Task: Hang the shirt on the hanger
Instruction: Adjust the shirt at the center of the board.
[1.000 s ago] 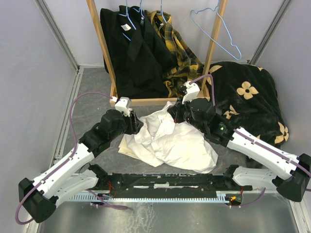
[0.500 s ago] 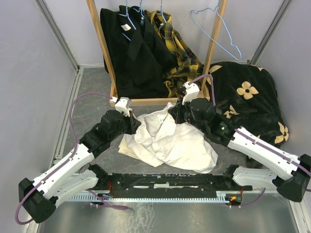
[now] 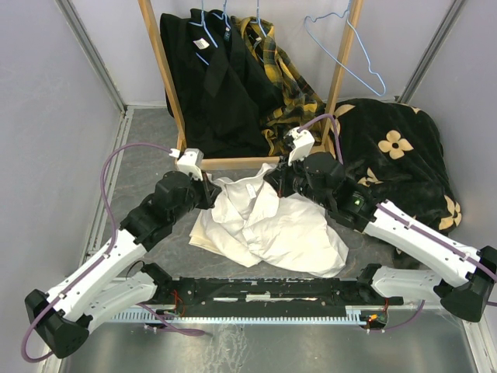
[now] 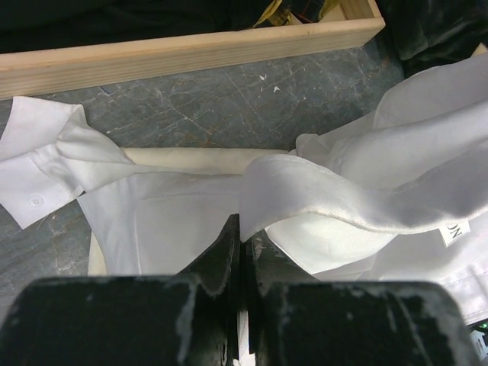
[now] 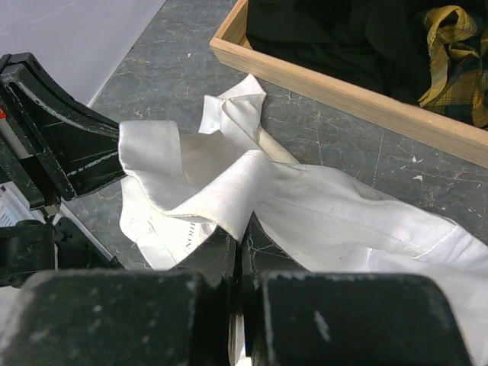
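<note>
The white shirt (image 3: 268, 225) lies crumpled on the grey floor in front of the wooden rack. My left gripper (image 3: 215, 189) is shut on its collar edge at the left; the left wrist view shows white cloth (image 4: 328, 198) pinched between the jaws (image 4: 242, 236). My right gripper (image 3: 273, 184) is shut on the collar at the right, and the cloth (image 5: 229, 191) rises from its jaws (image 5: 242, 240). The collar band stretches between both grippers, lifted a little. The empty light-blue hanger (image 3: 345, 54) hangs at the rack's top right, far from both grippers.
The wooden rack (image 3: 167, 85) holds black garments (image 3: 210, 78) and a yellow plaid one (image 3: 287, 85) on blue hangers. A black blanket with cream flowers (image 3: 396, 155) lies at the right. A cream-yellow cloth (image 4: 206, 156) lies under the shirt. Grey walls stand on both sides.
Both grippers have moved a little up and away from the arm bases, lifting the shirt collar with them. The left has closed on the cloth; the right stays shut on it.
</note>
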Robot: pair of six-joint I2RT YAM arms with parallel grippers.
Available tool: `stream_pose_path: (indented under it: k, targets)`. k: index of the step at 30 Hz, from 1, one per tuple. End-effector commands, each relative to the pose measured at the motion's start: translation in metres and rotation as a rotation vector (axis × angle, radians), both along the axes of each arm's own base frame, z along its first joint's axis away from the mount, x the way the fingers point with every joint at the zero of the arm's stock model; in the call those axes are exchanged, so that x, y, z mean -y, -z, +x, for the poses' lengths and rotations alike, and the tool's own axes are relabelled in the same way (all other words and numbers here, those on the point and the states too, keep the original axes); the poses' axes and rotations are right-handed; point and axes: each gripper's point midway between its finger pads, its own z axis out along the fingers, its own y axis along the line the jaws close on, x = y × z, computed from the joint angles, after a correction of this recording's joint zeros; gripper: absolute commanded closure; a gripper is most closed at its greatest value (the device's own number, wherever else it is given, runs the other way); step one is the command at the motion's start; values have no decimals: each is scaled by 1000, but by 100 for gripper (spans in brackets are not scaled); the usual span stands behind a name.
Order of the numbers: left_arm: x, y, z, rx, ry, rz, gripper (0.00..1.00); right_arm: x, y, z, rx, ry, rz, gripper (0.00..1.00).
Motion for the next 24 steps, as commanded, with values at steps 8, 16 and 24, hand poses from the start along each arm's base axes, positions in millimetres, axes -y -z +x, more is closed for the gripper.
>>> stream_pose_path:
  k: [8,16,24]
  targets:
    - [-3,-57,-2,85,-25,-88,97,-1,-66,-5,115,-43,120,100]
    - [-19,-132,0,202,-58,-61,97,31,-113,9,215,77,5,100]
    - [-34,-206,-9,354,-63,-85,97,46,-171,12,387,94,-10,100]
